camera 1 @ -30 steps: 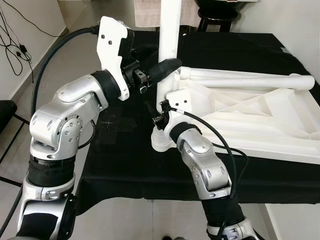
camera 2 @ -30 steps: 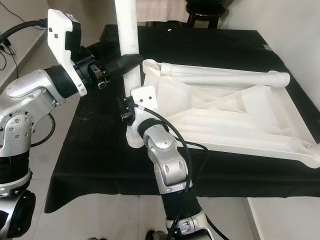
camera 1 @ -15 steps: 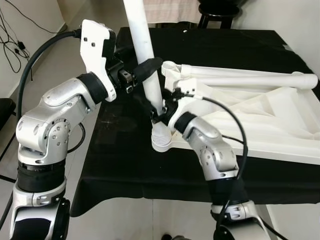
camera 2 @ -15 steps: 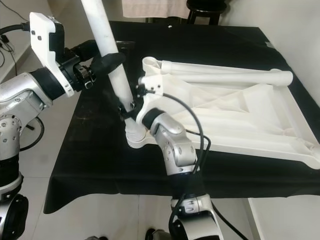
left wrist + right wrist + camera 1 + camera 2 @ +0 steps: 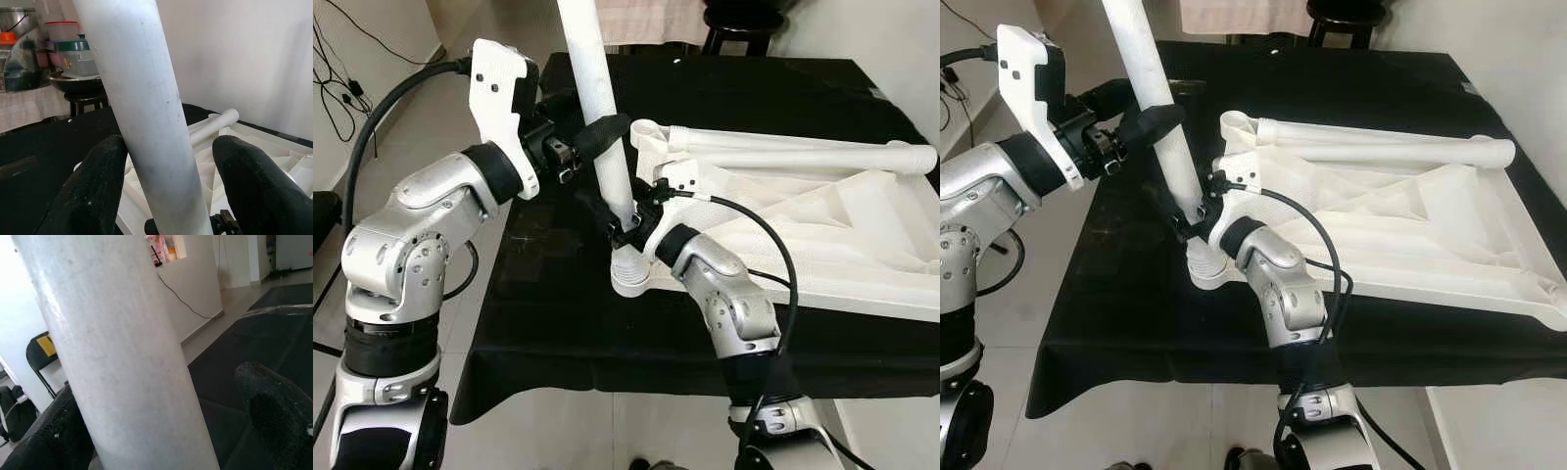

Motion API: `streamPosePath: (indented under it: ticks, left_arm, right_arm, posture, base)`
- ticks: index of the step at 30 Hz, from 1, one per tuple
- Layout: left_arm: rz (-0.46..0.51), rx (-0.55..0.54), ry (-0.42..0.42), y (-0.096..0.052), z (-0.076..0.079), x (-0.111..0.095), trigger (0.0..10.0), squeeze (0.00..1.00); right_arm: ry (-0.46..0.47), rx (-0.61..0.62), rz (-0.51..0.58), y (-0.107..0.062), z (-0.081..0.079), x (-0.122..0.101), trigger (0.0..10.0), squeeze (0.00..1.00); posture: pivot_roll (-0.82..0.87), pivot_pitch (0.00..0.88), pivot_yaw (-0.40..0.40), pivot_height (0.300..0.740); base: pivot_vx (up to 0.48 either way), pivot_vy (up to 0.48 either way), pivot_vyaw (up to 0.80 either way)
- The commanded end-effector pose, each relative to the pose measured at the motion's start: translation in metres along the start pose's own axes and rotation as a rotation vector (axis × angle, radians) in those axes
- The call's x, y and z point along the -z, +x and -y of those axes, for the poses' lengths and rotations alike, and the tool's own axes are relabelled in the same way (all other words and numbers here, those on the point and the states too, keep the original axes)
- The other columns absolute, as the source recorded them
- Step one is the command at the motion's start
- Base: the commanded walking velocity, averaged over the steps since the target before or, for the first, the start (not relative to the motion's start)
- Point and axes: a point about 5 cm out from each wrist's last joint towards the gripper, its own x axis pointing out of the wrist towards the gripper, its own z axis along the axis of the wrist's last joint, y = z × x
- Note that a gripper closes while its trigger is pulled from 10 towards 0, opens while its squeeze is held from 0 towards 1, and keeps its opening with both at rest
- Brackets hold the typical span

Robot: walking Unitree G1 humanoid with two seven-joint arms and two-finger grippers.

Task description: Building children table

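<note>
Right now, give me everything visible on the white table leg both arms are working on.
The table leg is a long, smooth white tube, plastic by the look, faintly scuffed. It stands leaning, top tilted toward the robot's left, its lower end at the ribbed corner socket of the upturned white tabletop; whether it is seated is unclear. The left end effector brackets it higher up, the right end effector just above the socket. In the wrist views a gap shows beside one finger.

Your head's two eye views look down on the same table top [image 5: 822, 225]; both wrist cameras press close against the leg [image 5: 146, 112].
</note>
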Motion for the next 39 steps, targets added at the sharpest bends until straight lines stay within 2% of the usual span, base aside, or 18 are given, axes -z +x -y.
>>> streamPosePath:
  ticks: [1,2,3,12,13,14,25,27,29,34,35,36,37,38,39]
  left_arm:
    - [-0.003,0.03,0.016,0.0,0.004,-0.004,10.0,0.0]
    - [-0.003,0.03,0.016,0.0,0.004,-0.004,10.0,0.0]
    - [-0.002,0.037,0.013,0.0,0.005,-0.004,10.0,0.0]
    - [0.0,0.064,0.006,0.002,0.008,-0.005,10.0,0.0]
    - [0.001,0.067,0.005,0.002,0.009,-0.005,10.0,0.0]
    - [0.002,0.07,0.005,0.002,0.009,-0.005,10.0,0.0]
    - [0.011,0.083,0.009,0.006,0.01,-0.007,10.0,0.0]
    - [0.028,0.063,0.015,0.006,0.007,-0.01,10.0,0.0]
    - [0.089,0.01,-0.016,0.003,-0.003,-0.021,10.0,0.0]
    - [0.109,-0.007,-0.027,0.002,-0.006,-0.024,10.0,0.0]
    - [0.124,-0.051,-0.031,0.002,-0.012,-0.028,10.0,0.0]
    - [0.124,-0.051,-0.031,0.002,-0.012,-0.028,10.0,0.0]
    - [0.132,-0.082,-0.029,0.003,-0.018,-0.03,10.0,0.0]
    - [0.132,-0.082,-0.029,0.003,-0.018,-0.03,10.0,0.0]
    - [0.14,-0.1,-0.031,0.006,-0.021,-0.033,10.0,0.0]
  right_arm:
    - [0.001,-0.012,0.019,0.001,0.0,-0.003,0.0,1.0]
    - [0.001,-0.012,0.019,0.001,0.0,-0.003,0.0,1.0]
    - [0.003,-0.02,0.02,0.001,0.0,-0.003,0.0,0.0]
    - [-0.01,-0.07,0.015,0.0,-0.003,-0.003,0.0,0.0]
    - [-0.018,-0.077,0.009,0.0,-0.004,-0.002,9.0,0.0]
    - [-0.026,-0.086,0.007,0.0,-0.004,-0.002,0.0,0.0]
    - [-0.023,-0.096,0.024,-0.002,-0.003,-0.005,0.0,0.0]
    - [0.0,-0.052,0.049,-0.001,0.001,-0.007,0.0,0.0]
    - [0.047,0.046,0.109,0.001,0.013,-0.015,0.0,0.0]
    - [0.056,0.071,0.127,0.001,0.016,-0.018,0.0,0.0]
    - [-0.022,0.033,0.144,0.002,0.01,-0.023,0.0,0.0]
    - [-0.022,0.033,0.144,0.002,0.01,-0.023,0.0,0.0]
    - [-0.103,-0.028,0.152,0.003,0.001,-0.027,0.0,0.0]
    - [-0.103,-0.028,0.152,0.003,0.001,-0.027,0.0,0.0]
    - [-0.186,-0.094,0.152,0.004,-0.01,-0.028,0.0,0.0]
  posture:
    - [-0.16,0.135,-0.062,0.74]
    - [-0.16,0.135,-0.062,0.74]
    - [-0.16,0.134,-0.061,0.74]
    - [-0.16,0.136,-0.059,0.74]
    - [-0.16,0.136,-0.059,0.74]
    - [-0.16,0.137,-0.059,0.74]
    - [-0.16,0.138,-0.059,0.74]
    - [-0.16,0.131,-0.056,0.74]
    - [-0.17,0.12,-0.052,0.74]
    - [-0.17,0.118,-0.052,0.74]
    - [-0.17,0.12,-0.049,0.74]
    - [-0.17,0.12,-0.049,0.74]
    - [-0.16,0.117,-0.049,0.74]
    - [-0.16,0.117,-0.049,0.74]
    - [-0.16,0.117,-0.048,0.74]
  base:
    - [0.0,0.0,0.0]
    - [0.0,0.0,0.0]
    - [0.0,0.0,0.0]
    - [0.0,0.0,0.0]
    - [0.0,0.0,0.0]
    - [0.0,0.0,0.0]
    - [0.0,0.0,0.0]
    - [0.0,0.0,0.0]
    - [0.0,0.0,0.0]
    - [0.0,0.0,0.0]
    - [0.0,0.0,0.0]
    - [0.0,0.0,0.0]
    - [0.0,0.0,0.0]
    - [0.0,0.0,0.0]
    - [0.0,0.0,0.0]
